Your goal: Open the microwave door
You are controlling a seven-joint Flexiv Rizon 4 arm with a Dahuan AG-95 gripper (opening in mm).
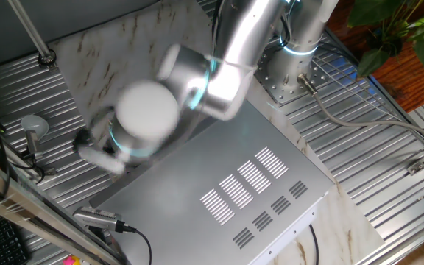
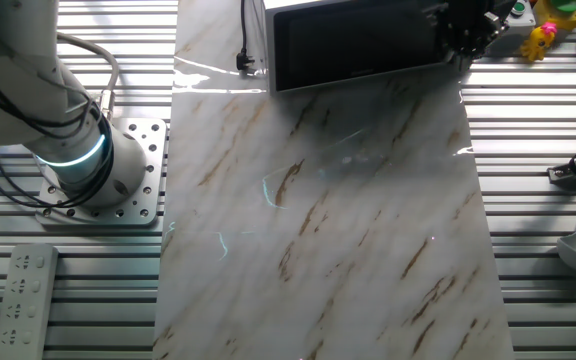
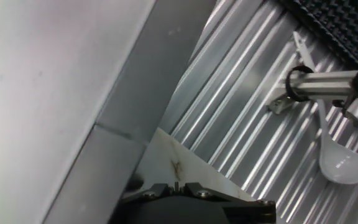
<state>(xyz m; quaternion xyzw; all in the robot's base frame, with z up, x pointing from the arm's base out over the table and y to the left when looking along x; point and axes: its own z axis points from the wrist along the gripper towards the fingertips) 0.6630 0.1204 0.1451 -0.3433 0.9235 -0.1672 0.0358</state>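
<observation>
Although our gripper (image 2: 465, 35) sits at the door's (image 2: 353, 45) far-side edge, the jaws are closed and holding nothing; perhaps they touch the door edge. The microwave (image 1: 227, 188) stands at the marble tabletop's (image 2: 338, 220) far edge, door apparently shut. If we pull without a firm hold, the fingers could slip off, or drag the microwave.

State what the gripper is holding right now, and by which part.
Nothing. The gripper sits at the right end of the microwave door, but its fingers are closed and empty.
</observation>
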